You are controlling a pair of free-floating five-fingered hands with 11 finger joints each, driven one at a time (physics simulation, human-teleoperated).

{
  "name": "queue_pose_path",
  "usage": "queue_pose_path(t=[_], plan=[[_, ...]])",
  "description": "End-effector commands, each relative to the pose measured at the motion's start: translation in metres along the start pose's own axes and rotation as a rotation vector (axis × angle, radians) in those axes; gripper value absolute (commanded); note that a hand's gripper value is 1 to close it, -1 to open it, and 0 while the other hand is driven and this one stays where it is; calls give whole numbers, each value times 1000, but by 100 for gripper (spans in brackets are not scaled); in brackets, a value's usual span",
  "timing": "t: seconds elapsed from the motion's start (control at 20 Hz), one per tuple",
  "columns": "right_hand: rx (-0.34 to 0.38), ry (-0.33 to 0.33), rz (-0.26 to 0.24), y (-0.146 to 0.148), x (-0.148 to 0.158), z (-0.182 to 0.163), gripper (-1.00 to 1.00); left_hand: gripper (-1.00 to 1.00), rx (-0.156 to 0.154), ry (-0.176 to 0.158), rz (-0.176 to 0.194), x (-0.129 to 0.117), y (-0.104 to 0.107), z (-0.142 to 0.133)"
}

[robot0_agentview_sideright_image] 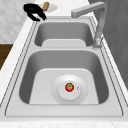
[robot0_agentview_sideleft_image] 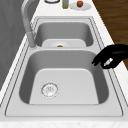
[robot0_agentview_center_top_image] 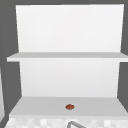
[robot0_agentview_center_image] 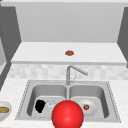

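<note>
Left black hand [robot0_agentview_sideleft_image: 112, 58] hovers over the left steel basin's [robot0_agentview_sideleft_image: 65, 85] front rim, fingers curled, grasping nothing; a red tomato [robot0_agentview_sideright_image: 69, 87] sits on a white plate [robot0_agentview_sideright_image: 56, 93] in the right basin

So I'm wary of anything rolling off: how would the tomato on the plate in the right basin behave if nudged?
The tomato looks round and smooth, so it would probably roll readily. It sits in the plate's shallow centre, which may hold it against a light nudge. The plate lies flat in the basin, so a stronger push would likely send it only onto the basin floor.

We saw a tomato [robot0_agentview_sideright_image: 69, 87] on a white plate [robot0_agentview_sideright_image: 80, 96] in the right basin, a brown cookie [robot0_agentview_center_top_image: 69, 107] on the shelf [robot0_agentview_center_top_image: 37, 106].
</note>
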State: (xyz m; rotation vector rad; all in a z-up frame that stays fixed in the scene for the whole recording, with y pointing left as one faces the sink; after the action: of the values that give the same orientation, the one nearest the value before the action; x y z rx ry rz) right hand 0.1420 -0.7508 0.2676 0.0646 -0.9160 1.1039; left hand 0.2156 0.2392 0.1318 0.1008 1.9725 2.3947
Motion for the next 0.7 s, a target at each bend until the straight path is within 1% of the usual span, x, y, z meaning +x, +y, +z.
queue_pose_path(t=[0.0, 0.35, 0.65], plan=[[-31, 40, 146, 0, 0, 0, -100, 0, 0, 0, 0, 0, 0, 0], [-64, 98, 192, 1, -2, -2, -100, 0, 0, 0, 0, 0, 0, 0], [-116, 138, 218, 2, -3, -4, -100, 0, 0, 0, 0, 0, 0, 0]])
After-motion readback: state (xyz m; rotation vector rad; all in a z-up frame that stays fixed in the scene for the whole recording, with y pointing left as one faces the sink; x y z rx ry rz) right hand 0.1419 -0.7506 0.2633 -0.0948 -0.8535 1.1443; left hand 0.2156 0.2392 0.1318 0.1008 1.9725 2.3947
